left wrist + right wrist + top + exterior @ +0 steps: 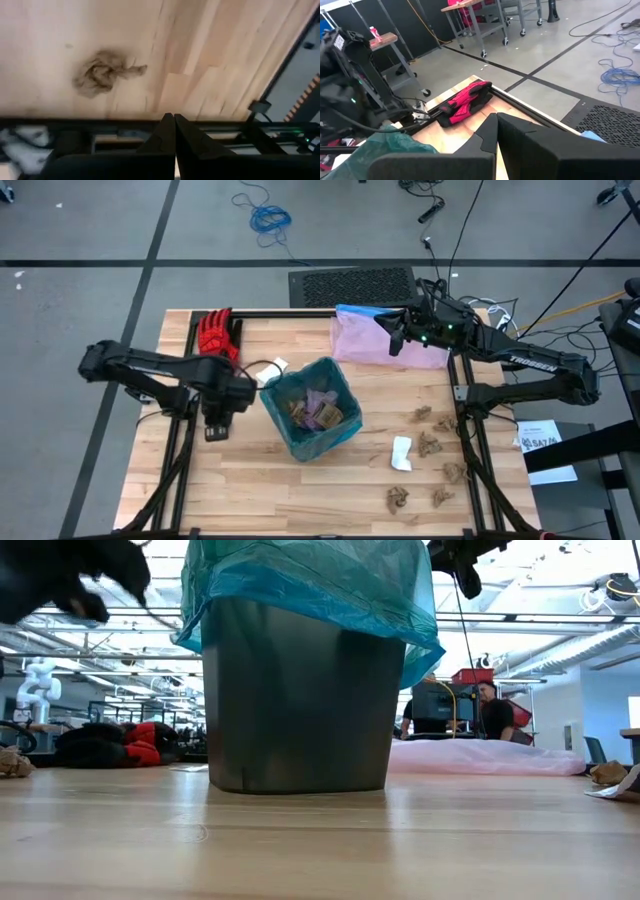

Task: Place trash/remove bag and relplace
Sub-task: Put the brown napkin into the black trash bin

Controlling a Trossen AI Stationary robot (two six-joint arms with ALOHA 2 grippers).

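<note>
I am working at a pale wooden plank surface with black metal rails along its edges

The small dark grey wastebasket is standing upright near the middle of the surface. The thin translucent teal-green plastic bin liner is sitting inside it, its crinkly rim folded out over the top edge and hanging down the outer wall, as the low view shows. Crumpled scraps of paper are lying inside the liner.

My left gripper is hanging just beside the wastebasket on its left, over bare wood. Its jaws are pressed together and pinching nothing; in the left wrist view the two dark fingers are meeting in a closed seam above the planks, with a brown crumpled paper wad lying on the wood beyond them.

My right gripper is hovering over the back of the surface, above the pale pink translucent bag with a blue edge, which is lying flat there. Its jaws are likewise pressed together and are holding nothing.

A red and black work glove is lying at the back left corner. Several brown crumpled paper wads and a white crumpled scrap are lying scattered on the right of the wastebasket, well apart from it
</note>
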